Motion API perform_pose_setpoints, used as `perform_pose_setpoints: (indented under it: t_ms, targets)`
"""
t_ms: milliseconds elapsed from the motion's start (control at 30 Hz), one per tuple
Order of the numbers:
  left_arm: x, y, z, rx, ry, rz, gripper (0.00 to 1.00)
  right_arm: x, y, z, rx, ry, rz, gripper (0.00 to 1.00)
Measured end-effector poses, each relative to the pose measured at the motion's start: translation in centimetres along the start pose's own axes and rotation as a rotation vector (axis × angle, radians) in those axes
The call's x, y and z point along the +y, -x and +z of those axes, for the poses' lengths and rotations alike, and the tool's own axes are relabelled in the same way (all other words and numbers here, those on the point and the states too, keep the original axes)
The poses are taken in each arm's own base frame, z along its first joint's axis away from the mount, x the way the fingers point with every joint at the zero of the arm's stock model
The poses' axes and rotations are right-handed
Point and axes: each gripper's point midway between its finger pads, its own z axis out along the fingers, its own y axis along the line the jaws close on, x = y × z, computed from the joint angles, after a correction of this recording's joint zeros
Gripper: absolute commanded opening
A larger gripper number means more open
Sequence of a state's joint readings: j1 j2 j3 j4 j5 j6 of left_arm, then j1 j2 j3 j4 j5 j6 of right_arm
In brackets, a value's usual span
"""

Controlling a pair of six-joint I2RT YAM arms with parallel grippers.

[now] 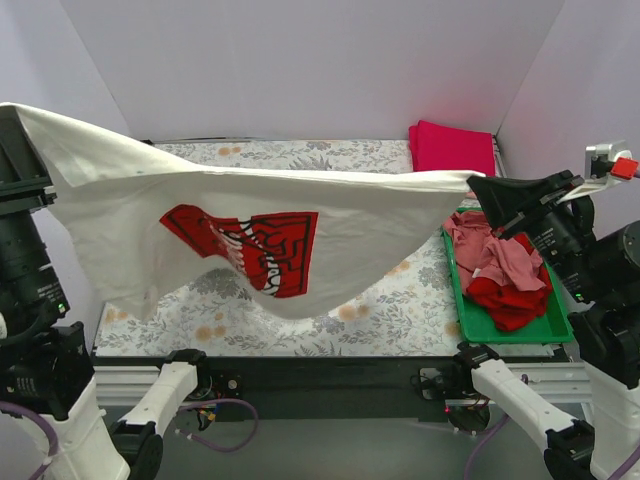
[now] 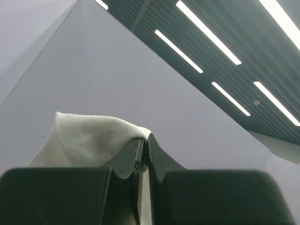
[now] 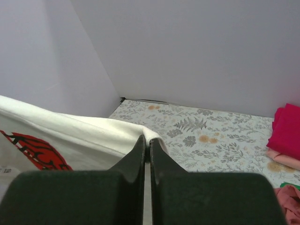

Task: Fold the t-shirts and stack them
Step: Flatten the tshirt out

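From above, the cream-white t-shirt hangs stretched in the air between the two arms, over the table's floral tablecloth. Its red logo faces the camera and its lower edge sags toward the near side. The left tool holds one end high at the left edge, though the cloth hides its fingertips here. The right tool grips the other end at the right. A folded magenta t-shirt lies at the far right corner of the table. Beside the right arm, the green tray holds a crumpled dusty-pink t-shirt, with a red t-shirt bunched at its near end

On the left wrist, the left tool has its jaws pressed together on a fold of the cream-white t-shirt, seen against the wall and the ceiling lights

On the right wrist, the right tool is likewise clamped on the hem of the cream-white t-shirt, which trails off to the left with part of the red logo showing. Beyond lies the floral tablecloth. At the right edge the magenta t-shirt rests on a pale pink t-shirt
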State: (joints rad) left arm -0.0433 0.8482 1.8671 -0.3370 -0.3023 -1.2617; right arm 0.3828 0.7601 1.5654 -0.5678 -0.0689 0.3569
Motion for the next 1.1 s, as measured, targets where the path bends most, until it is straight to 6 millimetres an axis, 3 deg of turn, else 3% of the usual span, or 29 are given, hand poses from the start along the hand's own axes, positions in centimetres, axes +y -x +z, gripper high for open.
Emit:
perform_pose_setpoints:
  t_ms: [133, 267, 333, 433, 500, 600, 733, 767, 833, 933, 1033, 1100]
  targets:
    - [-1.7, 3.1, -0.7, -0.086, -0.057, 0.033, 0.0, 1.1, 1.0, -1.0, -0.013, 0.042, -0.013, 0.01]
    - [-2.4, 4.0, -0.3, -0.13, -0.088, 0.066, 0.0, 1.6, 1.9, -0.7, -0.017, 0.06, -0.026, 0.01]
    - [-2.2, 3.3, 0.6, -0.132, -0.095, 0.083, 0.0, 1.5, 1.8, 0.4, -0.004, 0.055, -0.027, 0.01]
    - [-0.8, 0.0, 2.9, -0.105, -0.083, 0.121, 0.0, 0.3, 0.6, 3.1, 0.04, 0.022, -0.02, 0.01]
    - [1.7, -4.4, 4.9, -0.051, -0.049, 0.161, 0.0, -1.4, -1.5, 5.9, 0.087, -0.028, -0.013, 0.01]
    - [7.0, -13.4, 7.4, 0.076, 0.005, 0.232, 0.0, -5.2, -6.4, 10.5, 0.195, -0.135, -0.003, 0.01]
    - [16.7, -29.3, 9.2, 0.339, 0.085, 0.319, 0.0, -11.6, -15.0, 15.4, 0.37, -0.271, 0.026, 0.01]
    - [19.8, -34.1, 9.0, 0.425, 0.111, 0.341, 0.0, -13.2, -17.0, 16.1, 0.406, -0.3, 0.035, 0.01]
    - [25.5, -42.5, 7.9, 0.572, 0.151, 0.371, 0.0, -16.8, -21.5, 17.6, 0.488, -0.338, 0.06, 0.01]
    - [33.7, -53.0, 3.9, 0.79, 0.228, 0.407, 0.0, -21.7, -27.7, 20.4, 0.601, -0.347, 0.116, 0.01]
    - [40.3, -61.3, -0.2, 0.968, 0.282, 0.415, 0.0, -25.8, -33.7, 23.6, 0.7, -0.308, 0.196, 0.01]
    - [43.1, -65.0, -2.5, 1.051, 0.301, 0.403, 0.0, -28.3, -37.6, 25.0, 0.75, -0.288, 0.245, 0.01]
